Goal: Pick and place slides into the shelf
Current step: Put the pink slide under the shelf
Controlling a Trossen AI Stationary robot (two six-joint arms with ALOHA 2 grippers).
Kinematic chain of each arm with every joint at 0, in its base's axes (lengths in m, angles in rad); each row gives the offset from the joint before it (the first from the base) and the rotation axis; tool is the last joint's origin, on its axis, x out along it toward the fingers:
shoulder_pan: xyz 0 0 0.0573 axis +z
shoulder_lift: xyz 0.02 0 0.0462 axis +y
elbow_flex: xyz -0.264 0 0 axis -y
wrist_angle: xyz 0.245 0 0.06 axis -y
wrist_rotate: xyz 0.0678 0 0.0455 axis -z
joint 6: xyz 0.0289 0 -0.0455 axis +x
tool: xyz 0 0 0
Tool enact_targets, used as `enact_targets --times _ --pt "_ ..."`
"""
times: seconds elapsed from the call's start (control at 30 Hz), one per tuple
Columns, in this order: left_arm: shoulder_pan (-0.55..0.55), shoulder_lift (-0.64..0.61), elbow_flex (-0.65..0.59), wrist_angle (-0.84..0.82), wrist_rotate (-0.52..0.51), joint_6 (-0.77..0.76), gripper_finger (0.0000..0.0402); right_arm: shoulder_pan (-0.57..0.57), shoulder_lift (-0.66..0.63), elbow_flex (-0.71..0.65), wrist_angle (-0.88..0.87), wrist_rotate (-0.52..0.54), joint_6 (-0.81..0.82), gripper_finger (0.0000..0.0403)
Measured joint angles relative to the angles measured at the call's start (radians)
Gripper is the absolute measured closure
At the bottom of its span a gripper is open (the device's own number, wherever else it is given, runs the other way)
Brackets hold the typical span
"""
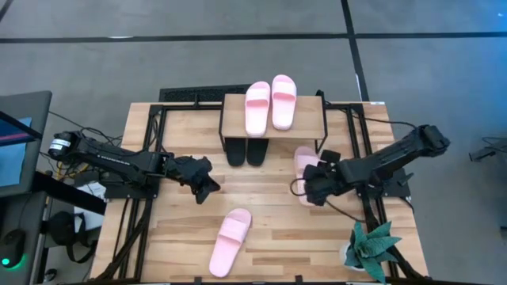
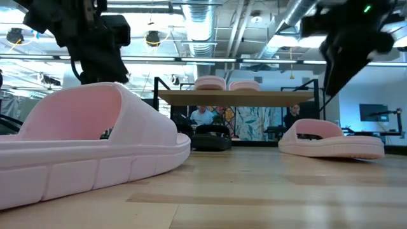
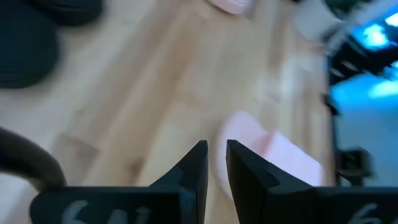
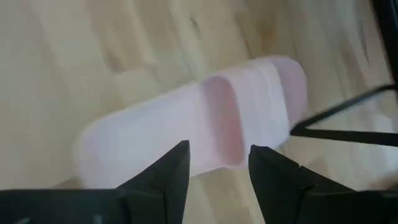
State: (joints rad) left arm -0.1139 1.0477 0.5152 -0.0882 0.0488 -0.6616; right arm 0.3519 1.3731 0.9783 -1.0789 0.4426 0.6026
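Grey floor surrounds the wooden surface (image 1: 269, 218), and the shelf (image 1: 273, 120) stands at its far edge, serving as the landmark for everything else. On top of the shelf board lie two pale pink slides (image 1: 270, 104) side by side, toes pointing away from the arms. Under the board, on the surface, sit two black slides (image 1: 245, 150), also side by side, their near ends poking out from the shelf's front edge.

Just in front of the shelf's right legs lies a third pink slide (image 1: 305, 168). The right gripper (image 1: 314, 188) hangs over the near end of it; the right wrist view shows its fingers (image 4: 177, 171) spread moderately, with the slide's strap between and beyond them, and nothing is held. Whether the fingers touch the slide cannot be told.

Well in front of the shelf, toward the near edge of the surface, the fourth pink slide (image 1: 230, 241) lies at a slant. The left gripper (image 1: 204, 188) hovers to the left of the shelf's front, between the black slides and this slanted slide, apart from both. Its fingers (image 3: 196, 168) stand narrow, almost together, gripping nothing.

A potted green plant (image 1: 371, 252) stands at the near right corner of the surface, far from the shelf.
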Motion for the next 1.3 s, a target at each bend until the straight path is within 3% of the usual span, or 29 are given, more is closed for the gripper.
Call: enact_targets --times 0.13,0.33,0.4,0.47,0.6,0.67,0.8,0.97,1.2,1.3 --pt "-0.001 0.0 0.0 0.032 0.043 -0.036 0.0354 0.079 -0.092 0.006 0.017 0.0 0.041 0.0256" --pt "-0.001 0.0 0.0 -0.029 -0.085 -0.226 0.0354 0.181 -0.198 0.053 0.018 0.001 0.126 0.0268" --pt "0.0 0.0 0.0 -0.062 -0.083 -0.289 0.0354 0.208 -0.226 0.064 0.018 0.002 0.155 0.0273" --pt "0.0 0.007 0.0 -0.067 -0.002 -0.28 0.0354 0.232 -0.249 0.074 0.019 0.004 0.183 0.0278" --pt "-0.026 0.043 0.0 0.024 0.283 -0.194 0.0354 0.276 -0.271 0.085 0.019 0.03 0.208 0.0286" --pt "-0.084 0.056 0.0 0.124 0.327 -0.159 0.0354 0.297 -0.276 0.085 0.018 0.056 0.21 0.0288" --pt "-0.215 0.068 0.049 0.172 0.153 -0.04 0.0354 0.322 -0.274 0.086 0.009 0.083 0.21 0.029" --pt "-0.323 0.068 0.138 0.054 -0.076 0.031 0.0354 0.329 -0.273 0.086 0.007 0.083 0.204 0.029" --pt "-0.376 0.068 0.186 0.024 -0.13 0.001 0.0354 0.327 -0.275 0.086 -0.005 0.083 0.202 0.029" --pt "-0.425 0.068 0.202 0.025 -0.238 0.026 0.0354 0.327 -0.274 0.086 0.0 0.083 0.202 0.029"
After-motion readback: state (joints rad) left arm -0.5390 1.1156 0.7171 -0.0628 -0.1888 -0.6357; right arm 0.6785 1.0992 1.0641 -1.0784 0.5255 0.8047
